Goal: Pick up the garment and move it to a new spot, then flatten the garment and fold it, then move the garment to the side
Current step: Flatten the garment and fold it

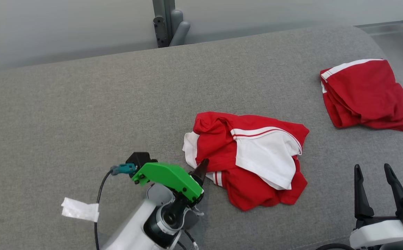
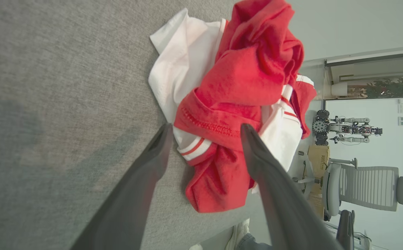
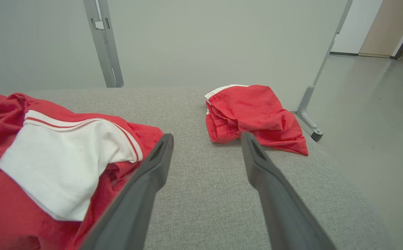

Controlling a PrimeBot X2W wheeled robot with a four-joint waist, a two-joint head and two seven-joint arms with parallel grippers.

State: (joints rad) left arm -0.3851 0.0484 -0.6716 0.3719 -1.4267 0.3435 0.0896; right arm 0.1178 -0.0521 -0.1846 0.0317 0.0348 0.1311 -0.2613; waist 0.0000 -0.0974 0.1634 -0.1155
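The garment (image 1: 250, 156), red with white panels and striped trim, lies crumpled in the middle of the grey padded surface (image 1: 83, 114). My left gripper (image 1: 201, 170), under its green mount, sits at the garment's left edge. In the left wrist view the left gripper (image 2: 206, 130) is open, its two fingers on either side of a red hem fold of the garment (image 2: 243, 80). My right gripper (image 1: 373, 173) stands open at the lower right, apart from the cloth. In the right wrist view the right gripper (image 3: 207, 139) holds nothing, and the garment (image 3: 59, 156) lies to its left.
A second red garment (image 1: 364, 93) lies folded near the surface's far right edge, also seen in the right wrist view (image 3: 253, 111). A grey post (image 1: 166, 21) rises behind the surface. A white tag (image 1: 80, 210) hangs on my left arm's cable. An office chair (image 2: 361, 187) stands beyond the surface.
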